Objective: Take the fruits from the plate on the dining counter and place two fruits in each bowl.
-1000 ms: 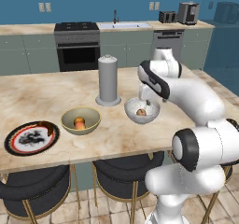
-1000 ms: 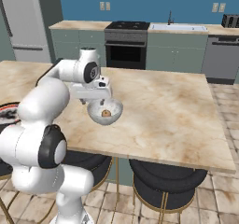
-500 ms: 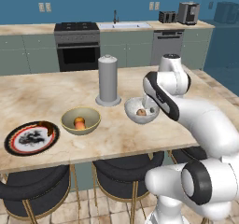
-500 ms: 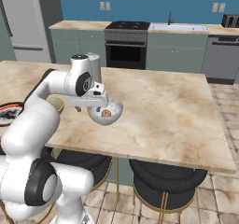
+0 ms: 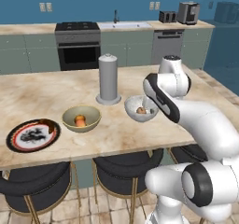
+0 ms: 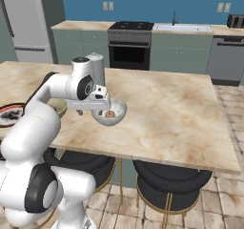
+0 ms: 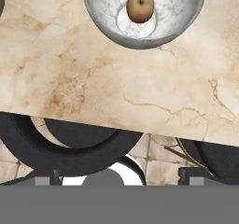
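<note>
The white-grey speckled bowl (image 5: 141,108) (image 6: 110,112) (image 7: 143,14) stands on the dining counter (image 5: 56,92) with one reddish-brown fruit (image 7: 140,5) (image 5: 140,110) inside. My gripper (image 7: 120,178) (image 6: 93,110) hovers open and empty just on the near side of that bowl, above the counter's front edge. To the left, the olive-yellow bowl (image 5: 81,118) holds two fruits, one orange and one pinkish-orange. The plate (image 5: 32,135) (image 6: 9,114) lies at the far left with a dark brown fruit (image 5: 45,123) on its far rim.
A tall grey cylinder (image 5: 108,78) stands behind the two bowls. Dark round stools (image 7: 70,139) (image 5: 126,164) sit under the counter's near edge. The counter's right half (image 6: 181,104) is bare marble. Stove and sink run along the back wall.
My arm has swung to the right and its wrist has turned, drawing the hand back from over the white-grey bowl toward the counter's near edge. The jaws stayed open; the fruits have not moved.
</note>
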Motion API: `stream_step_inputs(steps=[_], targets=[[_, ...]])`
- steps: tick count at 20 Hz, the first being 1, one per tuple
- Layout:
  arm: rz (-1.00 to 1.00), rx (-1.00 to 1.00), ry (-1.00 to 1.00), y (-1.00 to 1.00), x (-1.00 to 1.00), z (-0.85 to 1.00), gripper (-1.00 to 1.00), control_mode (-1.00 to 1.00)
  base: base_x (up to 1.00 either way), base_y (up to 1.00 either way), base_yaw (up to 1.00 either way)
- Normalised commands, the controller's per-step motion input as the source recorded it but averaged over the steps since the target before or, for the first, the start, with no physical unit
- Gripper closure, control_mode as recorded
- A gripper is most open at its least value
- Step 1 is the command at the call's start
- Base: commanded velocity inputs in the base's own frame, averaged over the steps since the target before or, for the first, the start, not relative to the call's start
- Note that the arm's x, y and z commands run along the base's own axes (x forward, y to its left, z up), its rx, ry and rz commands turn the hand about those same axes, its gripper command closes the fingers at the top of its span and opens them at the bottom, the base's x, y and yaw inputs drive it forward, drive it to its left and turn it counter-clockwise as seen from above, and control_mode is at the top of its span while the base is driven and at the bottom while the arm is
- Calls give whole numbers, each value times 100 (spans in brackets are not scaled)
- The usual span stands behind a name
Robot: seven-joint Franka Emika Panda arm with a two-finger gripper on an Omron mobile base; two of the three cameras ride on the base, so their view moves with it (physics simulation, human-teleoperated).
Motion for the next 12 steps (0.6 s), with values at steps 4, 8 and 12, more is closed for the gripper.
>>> stream_step_inputs(steps=[4, 8, 12], targets=[[0, 0, 0, 0, 0, 0, -100, 100, -46, 89, 0], [0, 0, 0, 0, 0, 0, -100, 100, -17, 100, 0], [0, 0, 0, 0, 0, 0, -100, 100, 0, 100, 0]])
